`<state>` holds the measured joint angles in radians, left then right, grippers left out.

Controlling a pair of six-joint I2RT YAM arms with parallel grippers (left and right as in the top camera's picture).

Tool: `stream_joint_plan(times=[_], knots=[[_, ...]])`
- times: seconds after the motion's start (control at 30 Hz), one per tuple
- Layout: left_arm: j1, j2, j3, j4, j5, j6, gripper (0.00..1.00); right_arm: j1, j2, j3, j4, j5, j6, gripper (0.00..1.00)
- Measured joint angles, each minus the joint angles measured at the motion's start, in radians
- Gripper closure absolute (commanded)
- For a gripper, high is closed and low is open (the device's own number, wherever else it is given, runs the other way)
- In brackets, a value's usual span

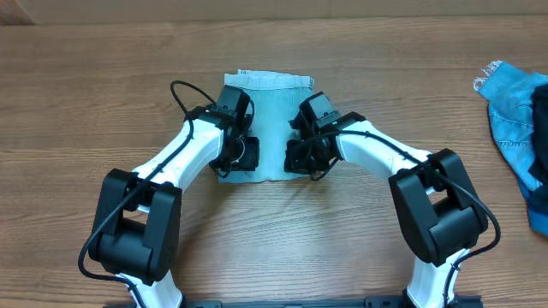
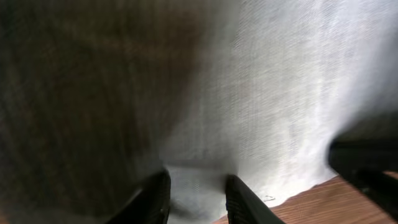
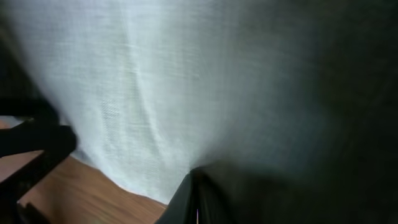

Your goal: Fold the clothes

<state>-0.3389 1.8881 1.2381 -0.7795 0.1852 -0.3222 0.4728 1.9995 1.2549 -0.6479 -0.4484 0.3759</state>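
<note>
A wooden table fills the overhead view, brown with darker streaks, its grain running from 9 o'clock to 3 o'clock. Bare wood shows along the 12 o'clock edge, at 9 o'clock and around 6 o'clock. The left wrist view shows a strip of it at 5 o'clock, the right wrist view at 7 o'clock.
</note>
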Motion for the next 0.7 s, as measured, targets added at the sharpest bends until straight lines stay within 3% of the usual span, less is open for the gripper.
stream_joint_plan(times=[0.33,0.53,0.7], knots=[[0.088,0.0,-0.002,-0.043,-0.057,0.018,0.69,-0.159,0.001,0.001,-0.068,0.011,0.126,0.96],[0.124,0.0,0.003,-0.102,-0.081,0.061,0.69,-0.217,-0.001,0.001,-0.081,0.027,0.055,0.96],[0.154,-0.023,0.129,-0.239,-0.094,0.086,0.65,-0.23,-0.094,0.0,-0.106,0.023,-0.038,0.93]])
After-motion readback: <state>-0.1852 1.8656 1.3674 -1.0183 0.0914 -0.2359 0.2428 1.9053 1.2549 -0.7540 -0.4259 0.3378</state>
